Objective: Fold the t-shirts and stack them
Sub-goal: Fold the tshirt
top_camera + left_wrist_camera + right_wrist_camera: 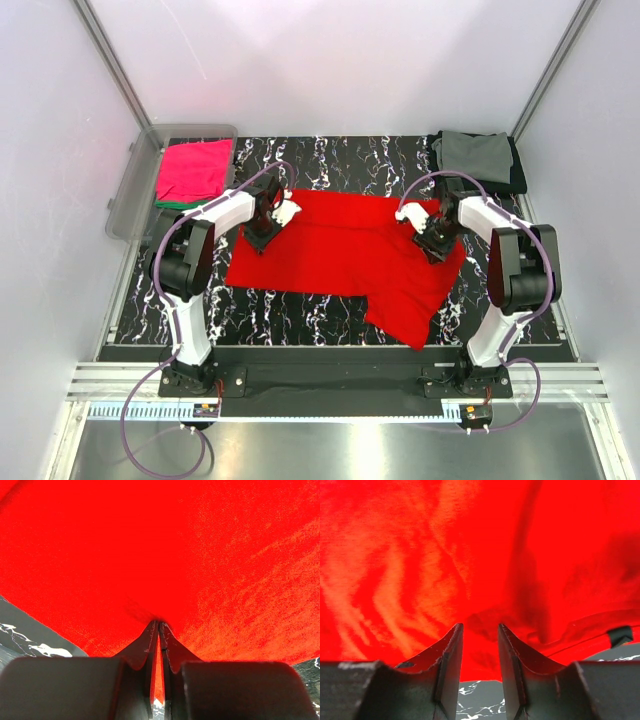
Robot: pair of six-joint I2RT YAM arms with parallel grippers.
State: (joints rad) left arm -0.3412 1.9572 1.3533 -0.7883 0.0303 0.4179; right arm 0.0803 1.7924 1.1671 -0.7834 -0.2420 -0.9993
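Note:
A bright red t-shirt point(340, 255) lies spread on the black marbled table point(330, 160), one sleeve hanging toward the front right. My left gripper point(263, 236) is at the shirt's left back edge, shut on a pinch of red cloth; in the left wrist view the gripper point(160, 624) has its jaws together with the shirt point(175, 545) between them. My right gripper point(436, 246) is over the shirt's right back part. In the right wrist view the gripper point(480, 626) has its jaws apart, with the edge of the shirt point(420, 555) lying between them.
A clear plastic bin point(140, 185) at the back left holds a folded magenta-pink shirt point(193, 168) with green cloth point(175, 204) under it. A grey shirt point(474, 155) lies on a black one point(517, 178) at the back right. White walls enclose the table.

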